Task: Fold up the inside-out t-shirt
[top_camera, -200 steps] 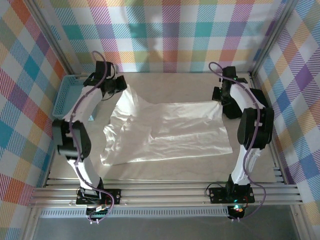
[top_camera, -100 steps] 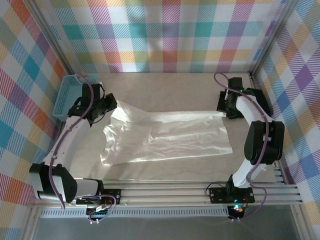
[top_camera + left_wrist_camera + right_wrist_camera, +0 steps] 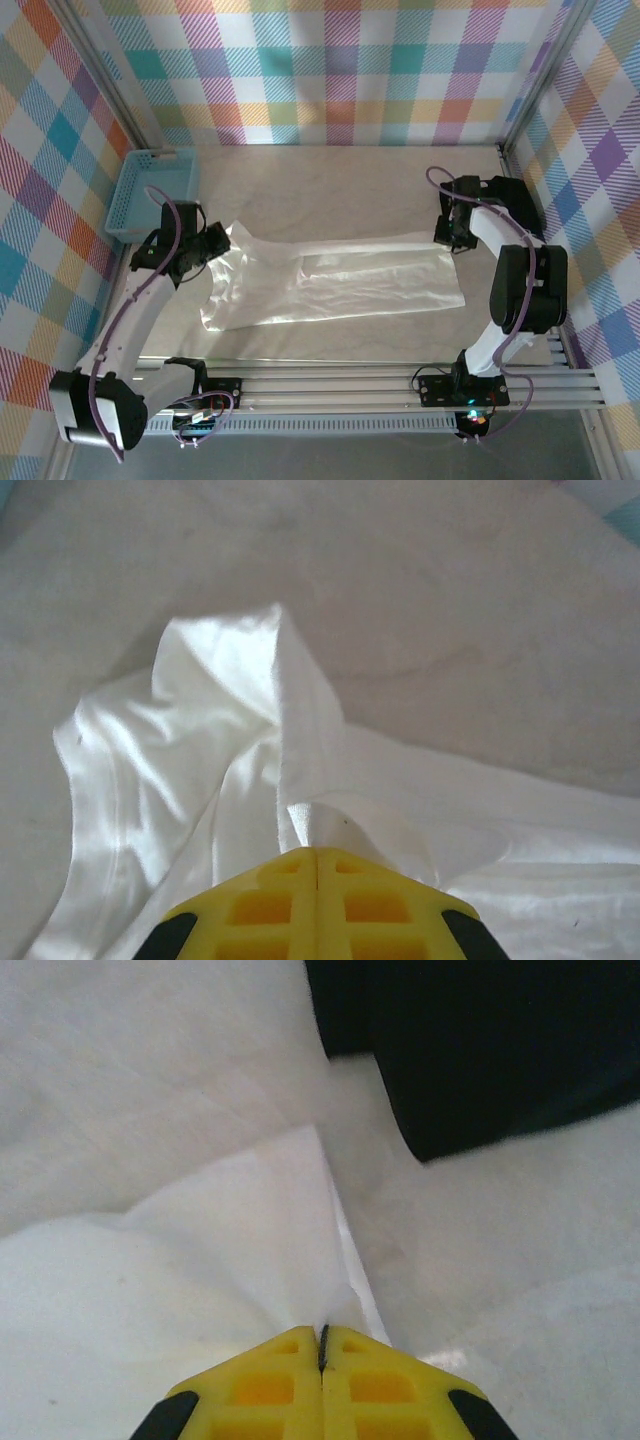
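White t-shirt (image 3: 340, 285), blue basket (image 3: 150, 190), yellow fingers (image 3: 285, 868), multicoloured plaid walls (image 3: 350, 70), beige table (image 3: 330, 185).

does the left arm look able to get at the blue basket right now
Probably yes: the basket sits close to the left gripper, with nothing standing between them. But the gripper is shut on the t-shirt, so it would drag the cloth along unless it lets go first.

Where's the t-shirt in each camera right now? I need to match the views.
Top external: the t-shirt lies spread mid-table, spanning from the left claw to the right claw.
Left wrist: lower left and centre, a corner pinched in the shut left claw.
Right wrist: lower left, a ridge running into the shut right claw.
Shared landmark: the beige table.
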You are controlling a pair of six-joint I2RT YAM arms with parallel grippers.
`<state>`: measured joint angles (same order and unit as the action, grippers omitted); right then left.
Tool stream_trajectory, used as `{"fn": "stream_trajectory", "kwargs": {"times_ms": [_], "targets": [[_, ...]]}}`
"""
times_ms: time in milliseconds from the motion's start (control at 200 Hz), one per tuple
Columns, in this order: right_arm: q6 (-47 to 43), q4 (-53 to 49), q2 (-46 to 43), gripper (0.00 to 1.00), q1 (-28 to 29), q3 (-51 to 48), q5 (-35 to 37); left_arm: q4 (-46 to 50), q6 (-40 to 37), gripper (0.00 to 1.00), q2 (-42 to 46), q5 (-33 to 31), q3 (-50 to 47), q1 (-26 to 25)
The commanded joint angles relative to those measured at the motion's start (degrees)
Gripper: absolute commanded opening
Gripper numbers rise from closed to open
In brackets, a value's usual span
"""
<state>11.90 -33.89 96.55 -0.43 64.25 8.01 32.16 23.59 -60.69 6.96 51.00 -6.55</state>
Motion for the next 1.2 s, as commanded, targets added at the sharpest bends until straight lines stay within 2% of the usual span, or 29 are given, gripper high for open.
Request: {"fn": "stream_trajectory", "kwargs": {"times_ms": [0,40,130,235,375,480,620,765,880,1080,1195], "targets": [[3.0,1.9,-2.9,0.08,-0.5,-3.6,4.2,2.0,3.3,0.0,3.6,3.1,-4.9,0.4],[3.7,3.0,-3.8,0.1,-0.5,-4.6,4.8,1.9,3.9,0.0,4.7,4.0,-6.8,0.4],[5.3,5.7,-7.1,0.23,-0.4,-6.5,4.2,0.0,6.4,0.0,7.3,5.0,-10.5,0.3],[3.1,12.7,-13.0,0.44,3.2,-10.7,-1.7,-3.2,8.4,0.0,7.5,7.7,-13.7,0.3],[-5.3,21.9,-18.6,0.62,14.8,-15.3,-14.2,-3.9,8.0,0.0,5.5,8.5,-13.3,0.2],[-9.5,29.0,-17.1,0.67,30.6,-16.0,-16.8,-3.6,7.1,0.0,4.8,8.6,-12.2,0.2],[-11.9,43.0,-8.1,0.7,49.0,-14.5,-13.1,-3.2,6.4,0.0,4.0,8.5,-10.8,0.0],[-12.1,52.1,2.4,0.69,57.8,-10.3,-10.6,-2.8,5.6,0.0,4.1,8.1,-10.4,0.0],[-14.3,53.3,8.7,0.68,61.4,-7.0,-5.3,-2.6,4.9,0.0,4.2,7.7,-10.4,0.0],[-17.1,53.7,14.8,0.65,62.2,-3.3,1.2,-3.2,4.6,0.0,3.8,8.3,-10.4,0.0],[-19.1,53.0,17.2,0.57,62.3,-1.9,5.8,-3.3,4.5,0.0,3.7,8.2,-10.6,0.0]]}}
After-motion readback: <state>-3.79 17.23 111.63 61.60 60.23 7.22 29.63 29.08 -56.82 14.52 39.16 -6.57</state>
